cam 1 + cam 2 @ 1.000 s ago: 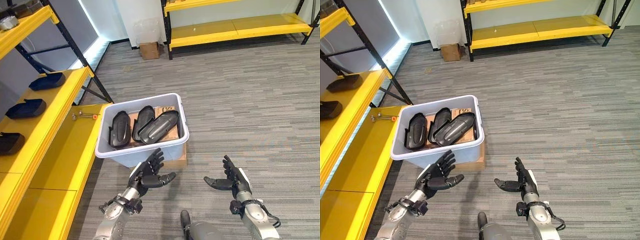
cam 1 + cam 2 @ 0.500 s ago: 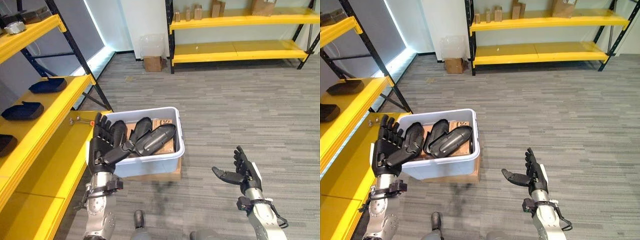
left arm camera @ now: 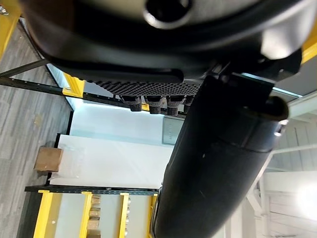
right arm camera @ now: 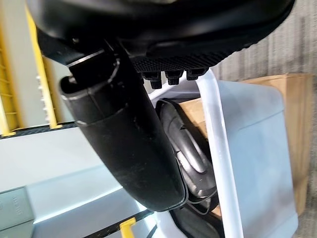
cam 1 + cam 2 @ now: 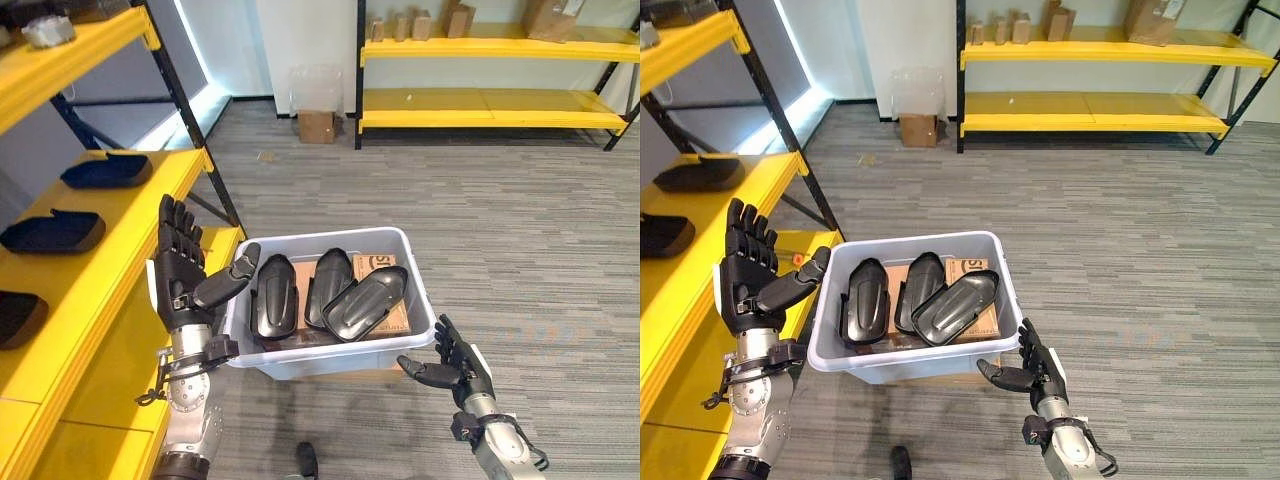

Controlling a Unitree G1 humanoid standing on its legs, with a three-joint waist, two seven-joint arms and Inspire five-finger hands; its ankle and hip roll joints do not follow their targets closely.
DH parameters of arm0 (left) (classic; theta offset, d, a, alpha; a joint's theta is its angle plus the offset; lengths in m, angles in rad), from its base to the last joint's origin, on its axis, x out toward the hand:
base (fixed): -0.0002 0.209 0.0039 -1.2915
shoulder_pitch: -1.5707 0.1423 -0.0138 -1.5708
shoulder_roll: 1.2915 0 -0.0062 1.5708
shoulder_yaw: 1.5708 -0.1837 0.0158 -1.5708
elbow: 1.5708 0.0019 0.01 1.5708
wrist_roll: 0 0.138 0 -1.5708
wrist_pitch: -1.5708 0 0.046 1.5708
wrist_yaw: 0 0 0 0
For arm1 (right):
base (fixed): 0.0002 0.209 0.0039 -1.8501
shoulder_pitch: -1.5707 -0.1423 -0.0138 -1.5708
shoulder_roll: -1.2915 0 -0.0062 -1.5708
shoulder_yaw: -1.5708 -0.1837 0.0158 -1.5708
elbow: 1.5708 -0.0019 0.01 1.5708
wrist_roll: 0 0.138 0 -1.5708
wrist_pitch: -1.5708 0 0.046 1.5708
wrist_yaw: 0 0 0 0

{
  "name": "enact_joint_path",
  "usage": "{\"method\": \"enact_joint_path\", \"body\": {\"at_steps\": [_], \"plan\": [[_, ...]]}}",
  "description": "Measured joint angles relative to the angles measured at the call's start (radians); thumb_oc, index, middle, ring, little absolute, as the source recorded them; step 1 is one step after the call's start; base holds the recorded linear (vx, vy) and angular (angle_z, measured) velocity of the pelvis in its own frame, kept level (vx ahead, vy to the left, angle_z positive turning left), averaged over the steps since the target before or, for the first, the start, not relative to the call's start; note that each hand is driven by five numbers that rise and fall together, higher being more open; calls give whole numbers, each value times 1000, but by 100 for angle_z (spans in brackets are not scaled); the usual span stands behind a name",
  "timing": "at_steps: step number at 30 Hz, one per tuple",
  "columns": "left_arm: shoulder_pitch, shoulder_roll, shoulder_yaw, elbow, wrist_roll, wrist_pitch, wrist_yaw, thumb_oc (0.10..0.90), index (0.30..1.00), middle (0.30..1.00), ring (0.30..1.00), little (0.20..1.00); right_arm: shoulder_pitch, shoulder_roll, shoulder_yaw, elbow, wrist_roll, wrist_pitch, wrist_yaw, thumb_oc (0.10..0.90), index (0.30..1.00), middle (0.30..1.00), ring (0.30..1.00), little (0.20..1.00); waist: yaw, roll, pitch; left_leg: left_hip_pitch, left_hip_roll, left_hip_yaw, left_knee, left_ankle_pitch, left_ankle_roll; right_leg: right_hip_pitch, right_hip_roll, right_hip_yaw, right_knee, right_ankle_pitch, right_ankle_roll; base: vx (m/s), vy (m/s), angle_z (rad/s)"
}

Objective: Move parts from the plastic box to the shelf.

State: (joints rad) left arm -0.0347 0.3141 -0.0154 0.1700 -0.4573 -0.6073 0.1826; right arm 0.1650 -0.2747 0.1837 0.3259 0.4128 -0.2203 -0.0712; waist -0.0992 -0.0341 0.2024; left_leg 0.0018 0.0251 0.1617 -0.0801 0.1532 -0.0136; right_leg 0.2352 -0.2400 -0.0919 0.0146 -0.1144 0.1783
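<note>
On the far left, the yellow shelf point(image 5: 95, 255) is already carrying dark moulded parts point(image 5: 52, 232) on its middle tier, while a small tool with an orange tip point(image 5: 797, 260) is lying on the lower board beside the box. The left hand point(image 5: 180, 265) is hanging upright between the shelf and the white plastic box point(image 5: 330, 355), its fingers straight and spread and its thumb pointing toward the box rim, gripping nothing. Three black shell-shaped parts point(image 5: 365, 303) are lying inside the box, two of them overlapping, over a cardboard piece, and the box itself is sitting on a cardboard carton on the floor. To the right, the right hand point(image 5: 447, 367) is hovering just beside the box's near right corner, palm facing inward, fingers loosely extended and empty.

The main risk looks to be the overlap of the parts: pulling one out could be dragging its neighbour up and tipping it over the rim. The box is perching on a smaller carton, so a sideways push from either hand may be shoving it off. The left hand is also close to the shelf edge, where a swing could be clipping it.
</note>
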Motion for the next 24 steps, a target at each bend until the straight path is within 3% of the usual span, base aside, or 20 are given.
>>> {"method": "enact_joint_path", "body": {"at_steps": [6,11,13,14,18,19,20,21,22,24], "plan": [[2,45,-23,-3,31,64,-56,900,1000,1000,1000,1000,-36,2,-1,0,-3,0,-60,900,1000,1000,1000,1000,29,-35,4,-57,1,4,63,-30,3,-34,-4,1,5,4,-4,118,85,-2],[8,70,-22,-3,30,90,-133,900,1000,1000,1000,1000,-55,3,-2,1,-10,0,-65,900,1000,1000,1000,1000,47,-32,3,-24,5,47,48,-41,12,-49,-11,1,24,36,-22,119,156,-24],[8,70,-22,-3,30,101,-160,900,1000,1000,1000,1000,-59,3,-4,0,-10,0,-65,900,1000,1000,1000,1000,49,-29,3,4,8,77,32,-46,19,-55,-10,-9,36,64,-46,145,272,-52],[7,70,-23,-3,30,107,-182,900,1000,1000,1000,1000,-59,3,-10,0,-11,0,-71,900,1000,1000,1000,1000,48,-26,3,16,7,89,20,-50,25,-71,-13,-12,60,80,-65,130,263,-45],[0,70,-46,-1,29,110,-219,900,1000,1000,1000,1000,-54,2,-28,-1,-22,-1,-147,900,1000,1000,1000,1000,34,-13,2,29,-10,116,9,-69,55,-160,-41,-25,210,108,-73,113,264,-25],[0,70,-62,-1,29,114,-219,900,1000,1000,1000,1000,-57,18,-58,-9,-40,-4,-191,900,1000,1000,1000,1000,35,-4,2,35,-30,138,10,-75,68,-214,-67,-37,286,125,-85,119,341,-42],[1,68,-64,-1,30,119,-215,900,1000,1000,1000,1000,-61,33,-78,-18,-53,-5,-215,900,1000,1000,1000,1000,40,-1,4,26,-39,158,38,-94,103,-259,-94,-52,354,133,-86,102,289,-68],[10,58,-66,3,29,130,-209,900,1000,1000,1000,1000,-68,35,-88,-20,-59,-7,-236,900,1000,1000,1000,1000,48,18,6,41,-40,190,35,-105,112,-296,-115,-87,412,166,-89,80,115,-66],[20,57,-71,5,30,137,-209,900,1000,1000,1000,1000,-66,31,-88,-22,-60,-7,-248,900,1000,1000,1000,1000,42,38,3,54,-39,197,28,-109,118,-306,-118,-102,429,186,-88,90,100,-55],[24,58,-70,2,29,139,-208,900,1000,1000,1000,1000,-62,28,-88,-23,-62,-6,-269,900,1000,1000,1000,1000,22,48,0,63,-44,201,14,-115,126,-333,-94,-94,479,145,-57,100,67,-20]]}}
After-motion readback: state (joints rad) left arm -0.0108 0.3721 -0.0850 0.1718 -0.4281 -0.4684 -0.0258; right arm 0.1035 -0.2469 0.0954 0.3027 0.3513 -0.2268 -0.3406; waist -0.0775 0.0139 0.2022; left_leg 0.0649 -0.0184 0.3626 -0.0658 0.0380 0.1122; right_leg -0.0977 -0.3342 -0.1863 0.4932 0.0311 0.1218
